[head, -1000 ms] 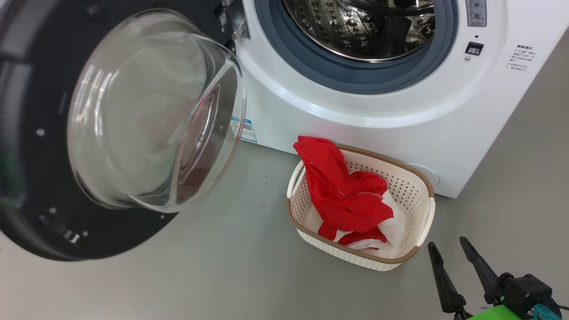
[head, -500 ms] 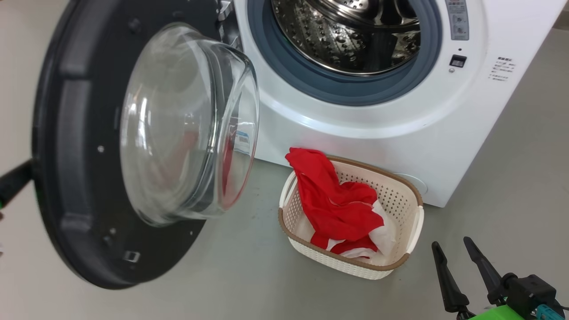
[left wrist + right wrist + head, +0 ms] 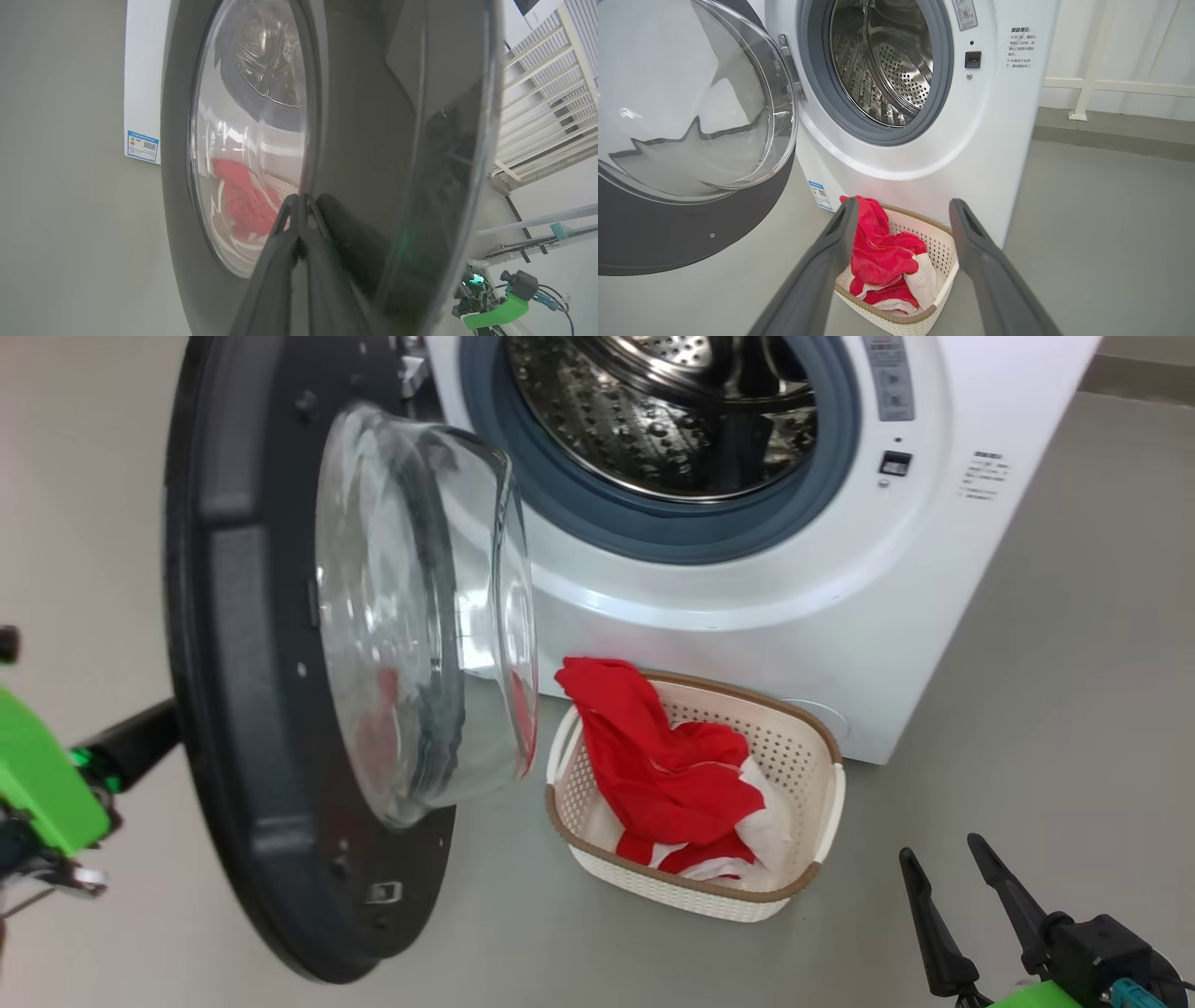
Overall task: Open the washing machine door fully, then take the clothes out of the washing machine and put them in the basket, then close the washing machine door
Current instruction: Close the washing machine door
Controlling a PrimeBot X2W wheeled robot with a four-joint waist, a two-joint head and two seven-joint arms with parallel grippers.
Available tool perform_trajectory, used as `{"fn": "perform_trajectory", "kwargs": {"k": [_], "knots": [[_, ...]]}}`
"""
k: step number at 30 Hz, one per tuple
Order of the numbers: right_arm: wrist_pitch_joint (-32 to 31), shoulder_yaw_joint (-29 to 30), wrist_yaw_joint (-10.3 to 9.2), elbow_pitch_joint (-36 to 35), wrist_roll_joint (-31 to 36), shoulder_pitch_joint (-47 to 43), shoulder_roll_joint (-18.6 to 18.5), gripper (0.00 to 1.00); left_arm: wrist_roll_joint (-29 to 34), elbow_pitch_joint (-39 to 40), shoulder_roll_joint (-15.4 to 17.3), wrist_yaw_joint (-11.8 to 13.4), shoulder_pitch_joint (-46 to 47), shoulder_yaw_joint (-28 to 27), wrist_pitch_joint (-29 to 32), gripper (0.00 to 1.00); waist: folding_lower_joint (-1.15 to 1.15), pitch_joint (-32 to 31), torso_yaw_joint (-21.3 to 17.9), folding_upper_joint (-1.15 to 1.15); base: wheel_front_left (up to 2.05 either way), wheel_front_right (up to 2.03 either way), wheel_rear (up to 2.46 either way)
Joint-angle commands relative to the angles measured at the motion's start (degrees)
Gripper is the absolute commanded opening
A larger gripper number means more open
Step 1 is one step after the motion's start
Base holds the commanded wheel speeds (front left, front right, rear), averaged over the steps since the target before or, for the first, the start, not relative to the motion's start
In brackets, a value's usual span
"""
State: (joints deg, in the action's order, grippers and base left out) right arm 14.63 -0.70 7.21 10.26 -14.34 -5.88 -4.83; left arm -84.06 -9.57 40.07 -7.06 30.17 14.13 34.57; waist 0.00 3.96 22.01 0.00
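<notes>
Left gripper [image 3: 299, 205] pinched shut, tips touching the glossy outer face of the washing machine door [image 3: 243, 709], which stands ajar. Right of it is the washing machine [image 3: 747, 635], drum exposed, and the red clothes [image 3: 672, 775] sit heaped in the basket [image 3: 803, 887]. Right gripper [image 3: 941, 851] is spread wide, holding nothing, near the basket's right end.

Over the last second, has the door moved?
Yes. Against the washing machine, the door has swung toward its opening, left gripper behind it.

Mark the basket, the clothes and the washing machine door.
basket [image 3: 784, 747]: head view, perforated far inner wall.
clothes [image 3: 672, 784]: head view, middle of the red fabric.
washing machine door [image 3: 233, 709]: head view, black rim left of the glass bowl.
</notes>
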Motion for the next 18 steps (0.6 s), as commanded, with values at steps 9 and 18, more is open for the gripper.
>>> {"fn": "perform_trajectory", "kwargs": {"k": [9,18], "knots": [[0.4,-0.7,0.28,-1.6,1.1,-0.2,-0.3,1.00,0.3,7.2,0.0,-0.4,4.1,4.5,-4.6,0.00,0.00,-0.1,-3.8,0.00,0.00,0.00,0.00],[0.4,-0.4,0.28,-1.7,1.2,0.1,-0.1,1.00,0.4,8.0,-2.6,-0.4,7.3,7.6,-9.7,0.00,0.00,0.5,-4.9,0.00,0.00,0.00,0.00]]}}
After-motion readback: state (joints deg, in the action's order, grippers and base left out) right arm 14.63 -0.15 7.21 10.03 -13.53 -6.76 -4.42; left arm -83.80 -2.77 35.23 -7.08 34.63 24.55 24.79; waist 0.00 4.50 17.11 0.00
